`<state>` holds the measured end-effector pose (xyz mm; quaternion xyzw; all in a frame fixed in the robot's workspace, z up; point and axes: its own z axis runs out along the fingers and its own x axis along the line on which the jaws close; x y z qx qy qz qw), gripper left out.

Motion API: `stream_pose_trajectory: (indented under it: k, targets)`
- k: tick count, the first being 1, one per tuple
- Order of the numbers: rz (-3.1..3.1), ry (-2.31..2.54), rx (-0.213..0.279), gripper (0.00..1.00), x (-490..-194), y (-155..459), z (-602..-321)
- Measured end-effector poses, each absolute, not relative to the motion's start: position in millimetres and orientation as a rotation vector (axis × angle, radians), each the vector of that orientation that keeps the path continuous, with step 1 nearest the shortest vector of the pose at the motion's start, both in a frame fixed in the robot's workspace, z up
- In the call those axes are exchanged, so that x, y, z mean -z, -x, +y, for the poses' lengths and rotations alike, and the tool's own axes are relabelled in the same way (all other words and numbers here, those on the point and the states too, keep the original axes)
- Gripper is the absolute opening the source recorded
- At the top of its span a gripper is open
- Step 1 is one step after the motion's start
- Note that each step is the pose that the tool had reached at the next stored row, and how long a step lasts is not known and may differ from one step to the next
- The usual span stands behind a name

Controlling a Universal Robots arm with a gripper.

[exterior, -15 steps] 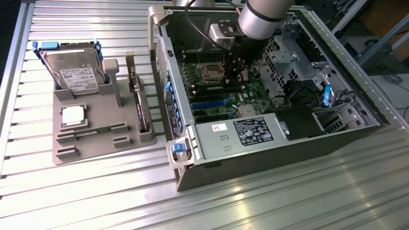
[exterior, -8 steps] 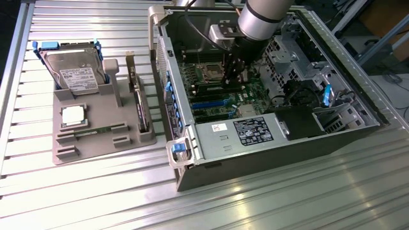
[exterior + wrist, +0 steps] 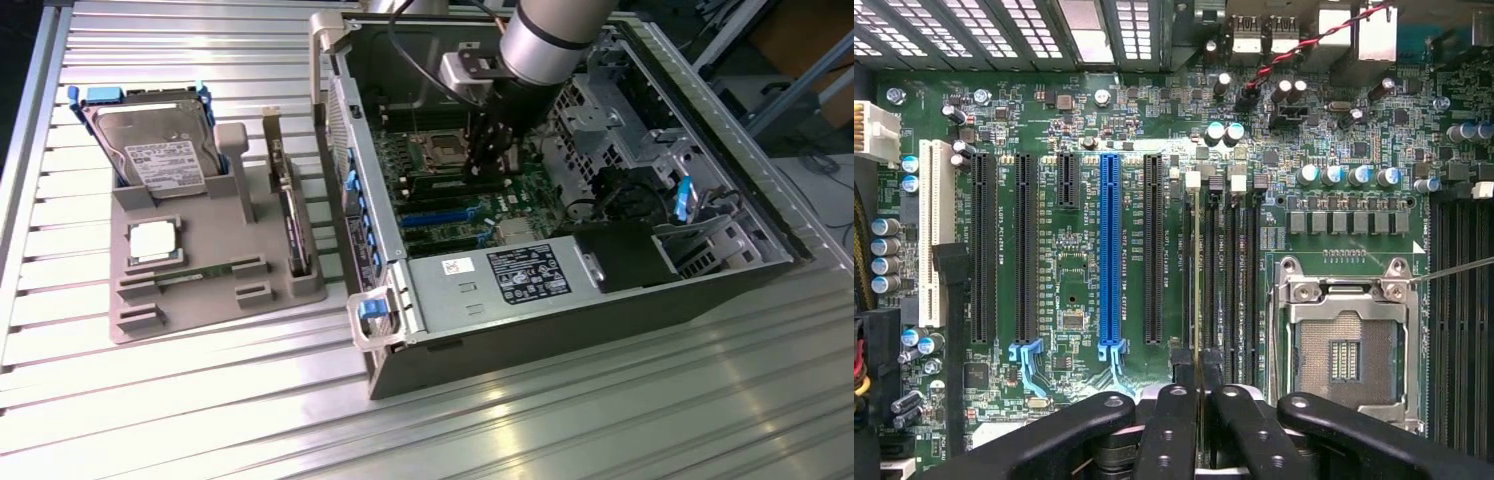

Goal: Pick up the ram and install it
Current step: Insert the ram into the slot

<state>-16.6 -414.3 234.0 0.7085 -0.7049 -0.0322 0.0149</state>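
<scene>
Where the arm (image 3: 561, 40) reaches into the case (image 3: 561, 340), its fingers (image 3: 1172, 420) clamp the ram (image 3: 1201, 290). It stands edge-on over the memory slots (image 3: 1229, 280).

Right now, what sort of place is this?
Probably a robotics lab bench set up for computer assembly: a ribbed metal table, an open computer case with its motherboard exposed, a grey tray holding a hard drive and a processor, and a gripper holding the ram at the memory slots.
</scene>
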Motion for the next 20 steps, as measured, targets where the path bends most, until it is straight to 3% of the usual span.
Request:
stream_pose_trajectory:
  k: [6,9,13,14,16,20]
  targets:
    - [-2.194,-2.205,0.101,0.12,-232,17,-414]
    - [-2.193,-2.205,0.100,0.19,-232,17,-414]
    - [-2.183,-2.192,0.073,0.19,-255,17,-412]
    - [-2.178,-2.187,0.062,0.11,-259,17,-411]
    - [-2.173,-2.181,0.052,0.10,-259,16,-411]
    - [-2.156,-2.165,0.077,0.10,-259,-24,-412]
